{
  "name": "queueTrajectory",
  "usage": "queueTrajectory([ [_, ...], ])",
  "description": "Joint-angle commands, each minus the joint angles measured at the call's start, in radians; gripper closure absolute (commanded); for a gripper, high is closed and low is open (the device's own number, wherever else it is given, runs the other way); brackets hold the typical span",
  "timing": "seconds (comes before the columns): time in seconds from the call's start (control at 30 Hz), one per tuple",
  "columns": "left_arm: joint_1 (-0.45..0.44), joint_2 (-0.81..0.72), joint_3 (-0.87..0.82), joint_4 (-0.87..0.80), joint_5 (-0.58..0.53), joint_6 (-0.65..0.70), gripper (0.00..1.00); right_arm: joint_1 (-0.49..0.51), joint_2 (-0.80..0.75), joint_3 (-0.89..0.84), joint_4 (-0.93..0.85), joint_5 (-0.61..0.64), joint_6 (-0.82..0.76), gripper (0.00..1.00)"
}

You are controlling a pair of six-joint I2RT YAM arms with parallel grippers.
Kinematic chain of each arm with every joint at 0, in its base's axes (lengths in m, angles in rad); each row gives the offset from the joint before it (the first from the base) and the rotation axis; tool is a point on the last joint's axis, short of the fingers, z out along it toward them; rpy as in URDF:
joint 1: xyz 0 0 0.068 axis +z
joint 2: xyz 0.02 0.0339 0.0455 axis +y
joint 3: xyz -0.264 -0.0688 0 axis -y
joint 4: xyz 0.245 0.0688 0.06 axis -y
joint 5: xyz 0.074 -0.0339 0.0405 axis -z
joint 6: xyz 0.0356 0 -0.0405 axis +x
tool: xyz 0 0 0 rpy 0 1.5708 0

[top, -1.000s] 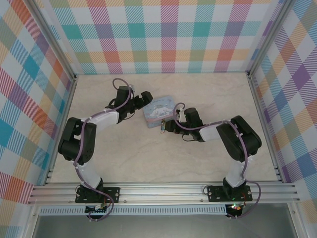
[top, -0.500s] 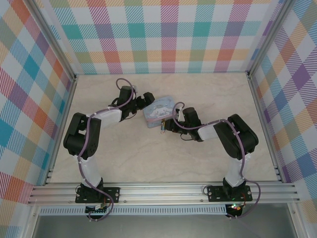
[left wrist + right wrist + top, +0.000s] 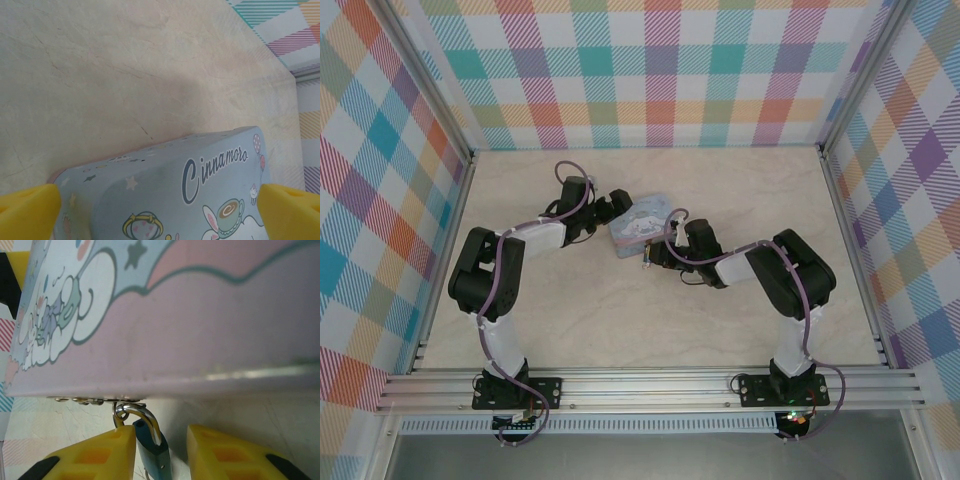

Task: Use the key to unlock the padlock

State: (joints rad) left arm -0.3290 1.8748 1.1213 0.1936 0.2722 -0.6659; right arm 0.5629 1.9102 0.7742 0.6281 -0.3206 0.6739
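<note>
1. Nearest you, on the near side of the tin (image 3: 640,226), your right gripper (image 3: 161,442) stood with its jaws part-way open and the padlock (image 3: 152,454) between them. One yellow finger (image 3: 95,456) lay just beside the lock's blue-teal body, and the other stood clear of it across a small gap. It had hold of nothing.
2. The padlock hung at the tin's near edge. Its shackle (image 3: 148,418) was hooked through a small metal loop (image 3: 119,411) there, and its body pointed away from the tin, in between your fingers.
3. The tin lay flat on the table (image 3: 100,75) between your two grippers, its cartoon lid facing up.
4. At the tin's far-left end, your left gripper (image 3: 160,210) was spread wide, with the end of the tin between its yellow fingertips (image 3: 29,211). Each tip sat right beside a corner. Whether they pressed on the tin, you could not tell.
5. Beyond the tin, bare marbled table ran to the plaid wall (image 3: 660,70).
</note>
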Motion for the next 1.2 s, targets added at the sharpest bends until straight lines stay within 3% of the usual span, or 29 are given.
queueTrajectory([
  [0.0,0.007,-0.017,-0.013,0.036,0.018,-0.009,0.00,0.023,0.032,-0.018,-0.017,-0.022,0.021,0.70],
  [0.3,0.002,-0.026,-0.023,0.032,0.013,-0.010,0.00,0.031,0.036,-0.009,0.015,-0.040,0.044,0.77],
  [0.57,-0.003,-0.055,-0.047,0.037,0.001,-0.007,0.00,0.029,-0.009,-0.035,-0.005,0.018,0.046,0.95],
  [0.87,-0.044,-0.170,-0.142,0.019,-0.050,0.009,0.00,0.021,-0.078,-0.089,-0.026,0.140,0.181,0.99],
  [1.0,-0.060,-0.248,-0.201,0.006,-0.109,0.020,0.00,-0.002,-0.083,-0.120,0.060,0.135,0.253,0.99],
  [1.17,-0.116,-0.368,-0.192,-0.085,-0.205,0.134,0.04,-0.024,-0.069,-0.129,0.117,0.108,0.294,0.99],
])
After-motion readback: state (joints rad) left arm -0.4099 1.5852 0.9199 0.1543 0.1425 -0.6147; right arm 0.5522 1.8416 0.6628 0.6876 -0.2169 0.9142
